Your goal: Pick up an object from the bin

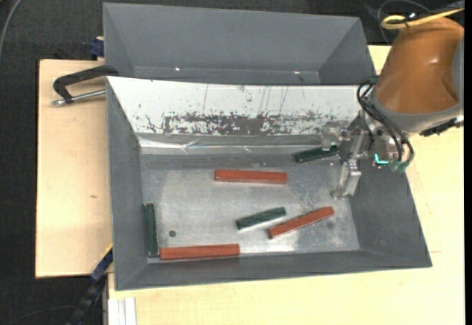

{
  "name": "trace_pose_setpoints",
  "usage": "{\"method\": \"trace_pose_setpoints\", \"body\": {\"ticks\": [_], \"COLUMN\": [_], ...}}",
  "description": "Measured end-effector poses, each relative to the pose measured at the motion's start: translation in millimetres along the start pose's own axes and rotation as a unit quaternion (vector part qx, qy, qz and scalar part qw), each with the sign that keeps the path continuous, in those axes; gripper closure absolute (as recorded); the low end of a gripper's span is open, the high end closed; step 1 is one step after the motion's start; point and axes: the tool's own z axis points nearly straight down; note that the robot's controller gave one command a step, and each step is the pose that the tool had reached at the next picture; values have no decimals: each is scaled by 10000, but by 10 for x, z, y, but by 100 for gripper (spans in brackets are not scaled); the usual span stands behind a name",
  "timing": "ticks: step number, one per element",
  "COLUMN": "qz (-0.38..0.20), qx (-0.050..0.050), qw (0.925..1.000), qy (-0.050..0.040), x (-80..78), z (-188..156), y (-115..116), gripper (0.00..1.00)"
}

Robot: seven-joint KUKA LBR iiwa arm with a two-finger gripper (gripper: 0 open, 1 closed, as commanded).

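The grey bin (383,239) takes the orange-covered arm (420,69) from the right. Its hand (344,183) hangs near the right wall; clenched or released, I cannot tell. A dark green bar (316,156) juts left beside it, and a red-brown bar (301,222) lies just below.

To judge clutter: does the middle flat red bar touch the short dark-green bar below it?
Apart. The camera view shows bare floor between red bar and dark-green bar.
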Motion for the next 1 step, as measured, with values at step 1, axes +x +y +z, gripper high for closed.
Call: {"method": "trace_pose_setpoints", "body": {"ticks": [1], "qz": [-1211], "qx": [-6], "qw": [9926], "qy": [3], "x": [378], "z": [1144], "y": [205], "gripper": [0]}}
